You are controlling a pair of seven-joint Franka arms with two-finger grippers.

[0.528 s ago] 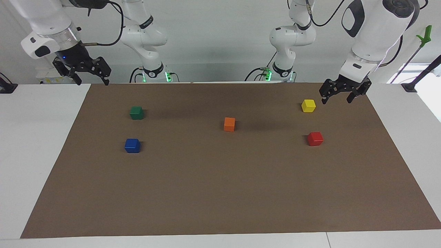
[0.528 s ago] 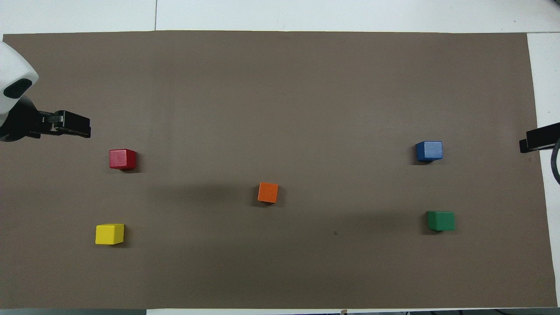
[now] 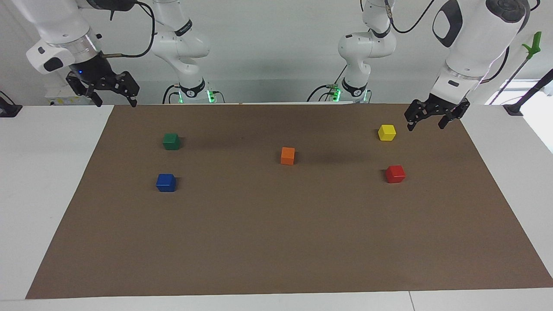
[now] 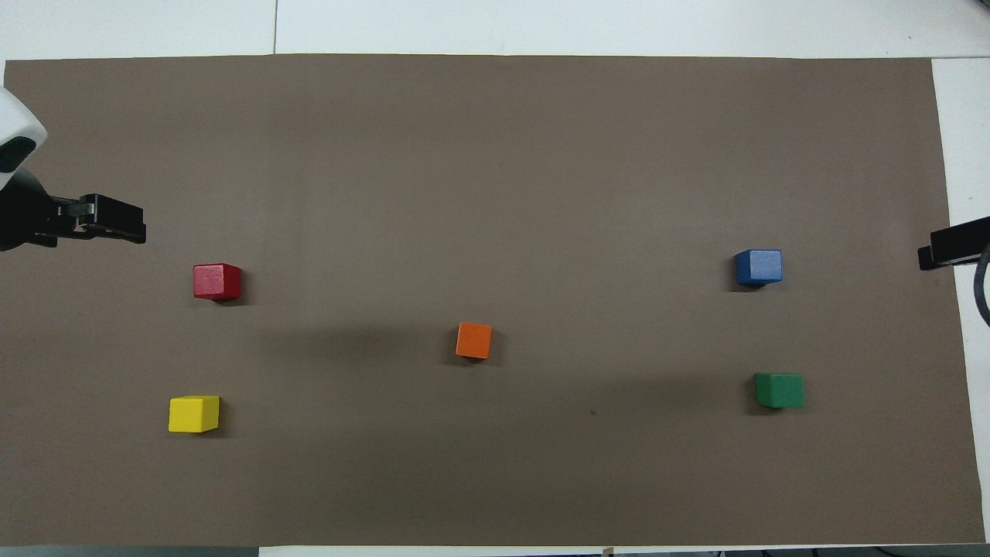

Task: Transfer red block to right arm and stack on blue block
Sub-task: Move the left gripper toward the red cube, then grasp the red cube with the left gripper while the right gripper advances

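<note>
The red block (image 3: 395,173) (image 4: 216,281) sits on the brown mat toward the left arm's end of the table. The blue block (image 3: 166,182) (image 4: 758,267) sits toward the right arm's end. My left gripper (image 3: 425,126) (image 4: 116,220) is open and empty, up in the air over the mat's edge beside the red block. My right gripper (image 3: 116,103) (image 4: 951,247), with a blue wrist light, is open and empty, raised over the mat's edge at its own end; this arm waits.
A yellow block (image 3: 386,132) (image 4: 193,413) lies nearer to the robots than the red one. An orange block (image 3: 287,155) (image 4: 473,340) sits mid-mat. A green block (image 3: 171,141) (image 4: 779,390) lies nearer to the robots than the blue one. The brown mat (image 3: 276,242) covers a white table.
My left gripper has shifted slightly outward toward its own end of the table. The right arm and all blocks have not moved.
</note>
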